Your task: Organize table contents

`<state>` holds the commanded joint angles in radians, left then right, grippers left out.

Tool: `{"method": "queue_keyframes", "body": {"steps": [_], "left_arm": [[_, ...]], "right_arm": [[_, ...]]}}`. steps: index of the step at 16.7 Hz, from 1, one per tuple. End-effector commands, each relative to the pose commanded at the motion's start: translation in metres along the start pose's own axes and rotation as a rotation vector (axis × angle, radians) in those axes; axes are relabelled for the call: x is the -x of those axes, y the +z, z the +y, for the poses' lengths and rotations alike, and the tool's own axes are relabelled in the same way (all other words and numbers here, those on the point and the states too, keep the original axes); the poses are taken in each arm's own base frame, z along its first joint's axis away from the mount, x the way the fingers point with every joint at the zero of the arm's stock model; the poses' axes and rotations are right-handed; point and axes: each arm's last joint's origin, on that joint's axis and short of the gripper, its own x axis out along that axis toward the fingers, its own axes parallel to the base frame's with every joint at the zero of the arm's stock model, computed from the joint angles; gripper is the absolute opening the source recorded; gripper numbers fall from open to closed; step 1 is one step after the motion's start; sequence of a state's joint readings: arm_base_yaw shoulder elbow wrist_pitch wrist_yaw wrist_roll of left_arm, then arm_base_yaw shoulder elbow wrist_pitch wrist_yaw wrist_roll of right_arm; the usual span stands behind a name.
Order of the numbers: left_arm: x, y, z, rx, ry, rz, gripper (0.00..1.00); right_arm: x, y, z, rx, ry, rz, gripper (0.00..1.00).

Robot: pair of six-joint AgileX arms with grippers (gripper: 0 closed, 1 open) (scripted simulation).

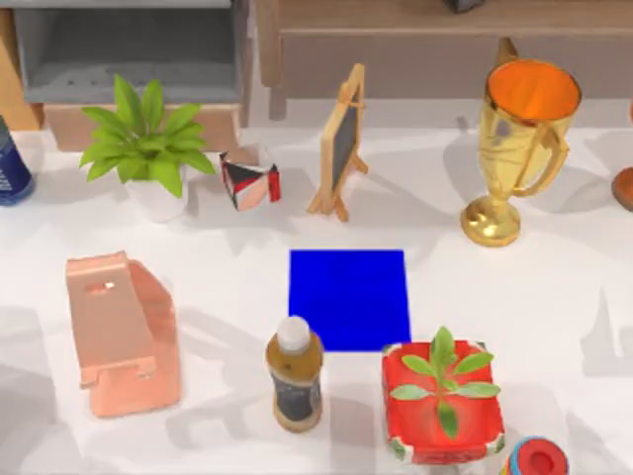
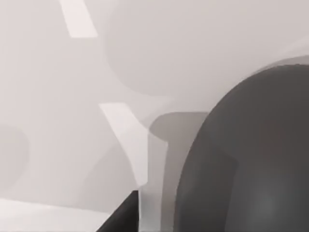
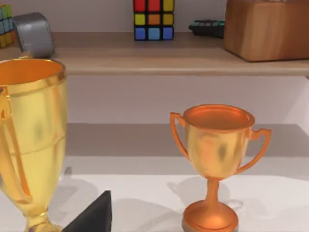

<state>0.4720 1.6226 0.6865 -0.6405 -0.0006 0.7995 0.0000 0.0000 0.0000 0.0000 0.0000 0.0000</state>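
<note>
My left hand sits low over the white worktop, and I count 1 dark grey mouse just beside it, resting on that surface and looming close to the wrist camera. I cannot tell whether this hand is open or closed.

My right hand shows as 1 dark wedge, state also impossible to tell. Ahead of it stand 2 trophies: 1 big gold trophy near the hand and 1 smaller orange trophy further off to the other side. Behind them, 1 shelf carries 2 colour cubes.

From above I count 2 plants, the white-potted plant and the red-potted plant, plus 1 blue mat, 1 brown bottle, 1 pink stand and 1 small chalkboard.
</note>
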Motion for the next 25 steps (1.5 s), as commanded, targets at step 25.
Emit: {"method": "queue_keyframes", "body": {"steps": [25], "left_arm": [[0.11, 0.001, 0.0, 0.004, 0.001, -0.016, 0.0]], "right_arm": [[0.0, 0.0, 0.0, 0.0, 0.0, 0.0, 1.0]]}}
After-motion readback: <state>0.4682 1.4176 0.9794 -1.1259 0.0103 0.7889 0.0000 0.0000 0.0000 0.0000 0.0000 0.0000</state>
